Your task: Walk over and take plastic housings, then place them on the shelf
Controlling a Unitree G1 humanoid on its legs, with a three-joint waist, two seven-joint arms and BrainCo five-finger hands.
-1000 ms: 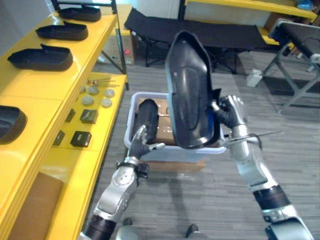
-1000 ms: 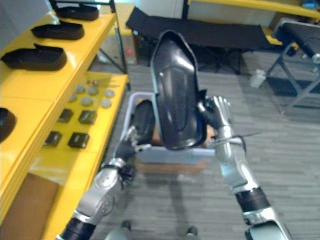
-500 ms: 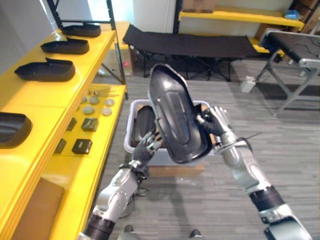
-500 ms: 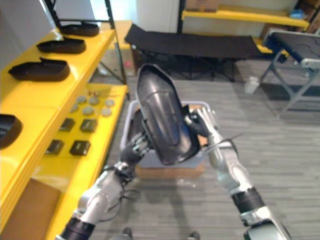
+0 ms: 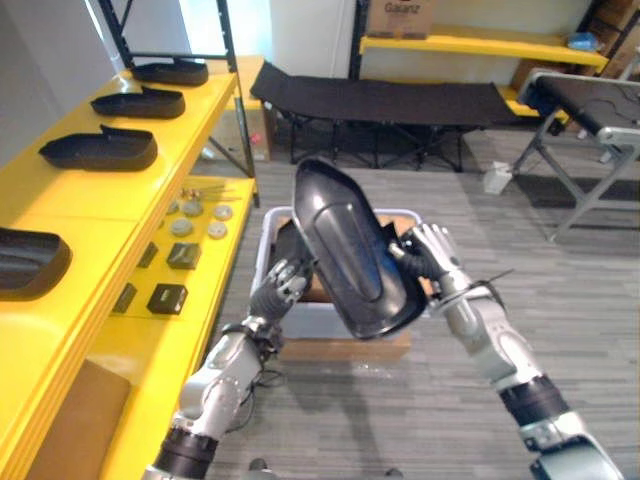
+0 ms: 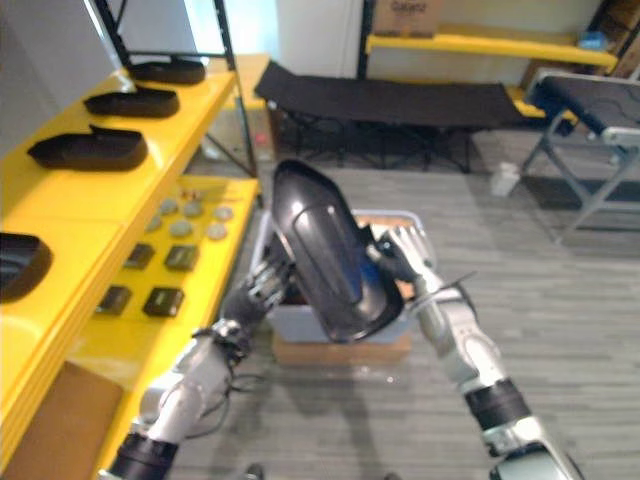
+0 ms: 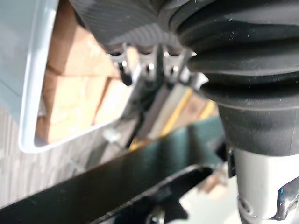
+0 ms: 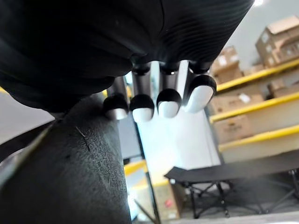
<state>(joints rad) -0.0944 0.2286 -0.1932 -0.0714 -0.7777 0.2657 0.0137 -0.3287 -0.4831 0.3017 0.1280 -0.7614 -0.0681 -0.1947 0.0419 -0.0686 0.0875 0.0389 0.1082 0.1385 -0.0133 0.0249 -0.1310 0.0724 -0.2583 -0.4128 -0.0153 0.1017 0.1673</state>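
Note:
My right hand (image 5: 432, 264) holds up a large glossy black plastic housing (image 5: 355, 252) above a pale bin (image 5: 262, 262), thumb hooked over its rim (image 8: 65, 177), fingers fairly straight outside it. The housing leans with its top toward the yellow shelf (image 5: 110, 195). From below, my left hand (image 5: 282, 287) reaches the housing's lower left edge with fairly straight fingers (image 7: 147, 70) against its underside. A second black housing (image 5: 289, 240) lies in the bin. On the shelf's top level several black housings sit in a row, such as one (image 5: 98, 148) and the nearest (image 5: 30, 262).
The bin stands on a cardboard box (image 5: 345, 347). Small dark blocks (image 5: 168, 297) and grey discs (image 5: 195, 212) sit on the lower yellow level, with a brown board (image 5: 60, 430) nearer me. A black cot (image 5: 385, 98) stands behind and a metal-legged table (image 5: 590, 95) at the right.
The view has shifted. The housing has come down and tilted toward the shelf in my right hand. My left hand has risen from the bin's edge to the housing's lower left edge.

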